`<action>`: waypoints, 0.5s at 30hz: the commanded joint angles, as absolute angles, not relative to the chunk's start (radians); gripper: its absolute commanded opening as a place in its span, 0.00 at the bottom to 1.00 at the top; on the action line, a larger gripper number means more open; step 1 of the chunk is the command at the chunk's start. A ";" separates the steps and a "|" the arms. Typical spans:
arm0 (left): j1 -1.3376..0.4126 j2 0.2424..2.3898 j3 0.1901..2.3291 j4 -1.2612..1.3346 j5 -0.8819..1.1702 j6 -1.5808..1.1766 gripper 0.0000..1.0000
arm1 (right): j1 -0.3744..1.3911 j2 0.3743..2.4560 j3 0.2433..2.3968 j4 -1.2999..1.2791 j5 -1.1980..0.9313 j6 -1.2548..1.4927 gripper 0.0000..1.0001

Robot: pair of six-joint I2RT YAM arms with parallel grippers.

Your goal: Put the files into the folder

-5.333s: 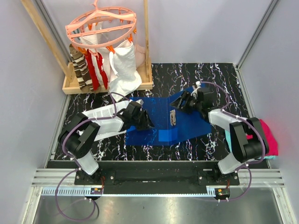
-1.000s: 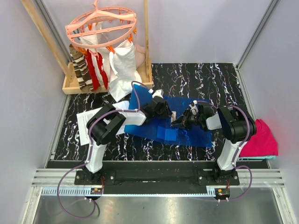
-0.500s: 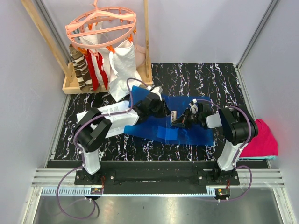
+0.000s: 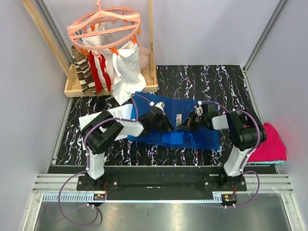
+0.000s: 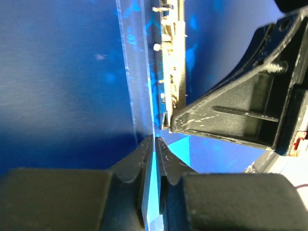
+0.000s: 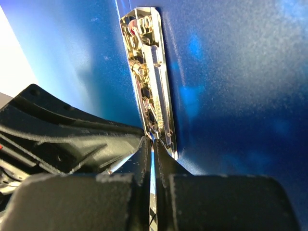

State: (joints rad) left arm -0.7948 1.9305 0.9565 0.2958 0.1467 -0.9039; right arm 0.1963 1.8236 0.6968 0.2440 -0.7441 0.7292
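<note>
From above, the two arms meet over the middle of the blue folder [image 4: 204,138], which lies flat on the dark marbled surface [image 4: 202,82]. The left claw [image 4: 166,124] and the right claw [image 4: 183,126] are just beside each other, tips nearly facing. That high view is too coarse to show how either one stands.

The left wrist camera settles it for that side. The left claw's fingers [image 5: 144,151] are drawn almost together on a thin, see-through blue leaf of the folder, and a bright sliver of it shows in the narrow gap. The leaf rises straight ahead of the tips. Just to its right runs the metal clip [image 5: 173,62], with one finger of the right claw touching its near end.

The right wrist camera shows the right claw closed tight, its tips at the near end of the clip. I cannot tell whether any leaf is caught between them. The left claw sits close on its left.

Only the overhead view shows the files [image 4: 98,117] clearly. They lie on the surface well behind the left claw, partly under that arm and off the folder. A magenta cloth [image 4: 272,139] sits far out past the right arm.
</note>
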 commanded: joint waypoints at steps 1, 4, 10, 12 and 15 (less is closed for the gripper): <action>-0.744 1.922 0.862 0.265 0.075 -0.925 0.12 | 0.193 1.836 0.684 0.107 -0.486 0.692 0.00; -0.716 1.898 0.815 0.290 0.061 -0.917 0.11 | 0.193 1.838 0.677 0.089 -0.422 0.701 0.00; -0.733 1.850 0.842 0.249 0.069 -0.836 0.11 | 0.202 1.870 0.677 0.068 -0.347 0.724 0.00; -0.752 1.819 0.870 0.229 0.084 -0.804 0.13 | 0.209 1.862 0.664 0.064 -0.304 0.733 0.00; -0.798 1.813 0.937 0.195 0.107 -0.793 0.18 | 0.213 1.839 0.649 0.064 -0.255 0.747 0.00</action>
